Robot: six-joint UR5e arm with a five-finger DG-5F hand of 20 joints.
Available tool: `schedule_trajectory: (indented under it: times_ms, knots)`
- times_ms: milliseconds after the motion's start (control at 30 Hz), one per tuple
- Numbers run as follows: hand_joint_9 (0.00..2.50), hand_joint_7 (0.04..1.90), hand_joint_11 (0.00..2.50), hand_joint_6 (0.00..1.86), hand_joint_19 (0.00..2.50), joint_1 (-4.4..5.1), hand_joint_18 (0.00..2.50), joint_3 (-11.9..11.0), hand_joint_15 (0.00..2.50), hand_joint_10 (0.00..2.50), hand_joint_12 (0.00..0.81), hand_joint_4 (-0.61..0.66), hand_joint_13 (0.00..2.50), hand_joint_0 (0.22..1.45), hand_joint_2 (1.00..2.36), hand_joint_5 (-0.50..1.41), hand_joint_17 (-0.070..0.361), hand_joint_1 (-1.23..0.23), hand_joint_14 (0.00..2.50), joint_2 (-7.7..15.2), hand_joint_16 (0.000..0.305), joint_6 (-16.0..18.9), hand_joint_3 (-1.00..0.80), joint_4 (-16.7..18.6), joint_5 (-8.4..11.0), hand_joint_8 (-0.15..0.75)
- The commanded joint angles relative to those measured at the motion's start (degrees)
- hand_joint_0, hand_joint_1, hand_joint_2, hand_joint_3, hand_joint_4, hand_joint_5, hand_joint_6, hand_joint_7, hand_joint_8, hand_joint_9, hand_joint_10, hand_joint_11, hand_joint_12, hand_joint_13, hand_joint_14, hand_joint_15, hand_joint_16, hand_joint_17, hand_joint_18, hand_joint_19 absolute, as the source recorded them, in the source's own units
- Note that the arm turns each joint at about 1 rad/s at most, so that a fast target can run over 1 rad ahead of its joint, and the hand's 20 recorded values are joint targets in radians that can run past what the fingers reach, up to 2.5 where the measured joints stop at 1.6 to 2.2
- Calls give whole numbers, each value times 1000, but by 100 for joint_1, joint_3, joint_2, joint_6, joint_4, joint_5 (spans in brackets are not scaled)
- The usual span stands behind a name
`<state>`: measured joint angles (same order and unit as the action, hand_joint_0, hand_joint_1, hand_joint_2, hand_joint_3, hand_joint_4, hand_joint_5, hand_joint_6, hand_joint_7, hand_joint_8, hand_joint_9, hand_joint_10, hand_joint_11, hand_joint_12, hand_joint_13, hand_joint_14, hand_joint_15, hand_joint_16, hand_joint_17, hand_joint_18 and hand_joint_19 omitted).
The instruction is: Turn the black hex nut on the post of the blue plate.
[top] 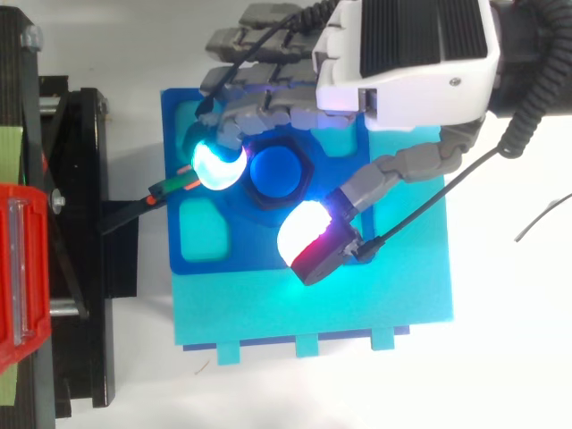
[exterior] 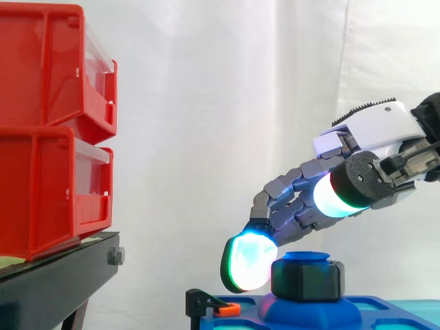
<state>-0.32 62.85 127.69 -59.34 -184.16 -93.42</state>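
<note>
The black hex nut (exterior: 306, 278) (top: 307, 184) sits on the blue post of the blue plate (exterior: 385, 309) (top: 176, 121), low on the post's round base. My hand (exterior: 371, 137) (top: 402, 54) reaches over it from the right. Its bent fingers come down on the nut's left side, and one glowing cyan fingertip (exterior: 247, 261) (top: 219, 165) is at the nut's left face. The thumb pad (exterior: 337, 196) (top: 308, 237) hangs on the opposite side, higher than the nut and clear of it. The hand is open and grips nothing.
Stacked red bins (exterior: 48, 124) stand on a black stand (exterior: 55, 282) to the left. A black clamp with an orange part (exterior: 206, 302) (top: 170, 185) holds the plate's left edge. The plate lies on a teal pad (top: 357, 295).
</note>
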Motion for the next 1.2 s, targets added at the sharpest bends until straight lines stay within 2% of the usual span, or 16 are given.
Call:
schedule_trajectory:
  times_ms: [0, 200, 700, 1033, 1167]
  knots:
    - [225, 830, 0, 502, 74, -56, 0, 8, 0, 0, 375, 195, 11, 474, 1000, -212, 130, -375, 0, -8, 58, -8, -500, 3, -80, 249]
    - [227, 829, 0, 503, 85, -135, 0, 8, 0, 0, 374, 193, 11, 475, 1000, -212, 130, -376, 0, 1, 58, -25, -500, 3, -203, 250]
    - [228, 832, 0, 502, 84, -267, 0, -1, 0, 0, 374, 192, 12, 475, 1000, -212, 130, -377, 0, 1, 58, -87, -500, 55, -326, 250]
    - [229, 830, 0, 502, 83, -425, 0, 8, 0, 0, 373, 193, 11, 475, 1000, -212, 129, -378, 0, 1, 57, -157, -500, 55, -537, 251]
    - [229, 834, 0, 502, 76, -452, 0, 8, 0, 0, 374, 193, 12, 475, 1000, -212, 129, -379, 0, -8, 57, -166, -500, 55, -572, 251]
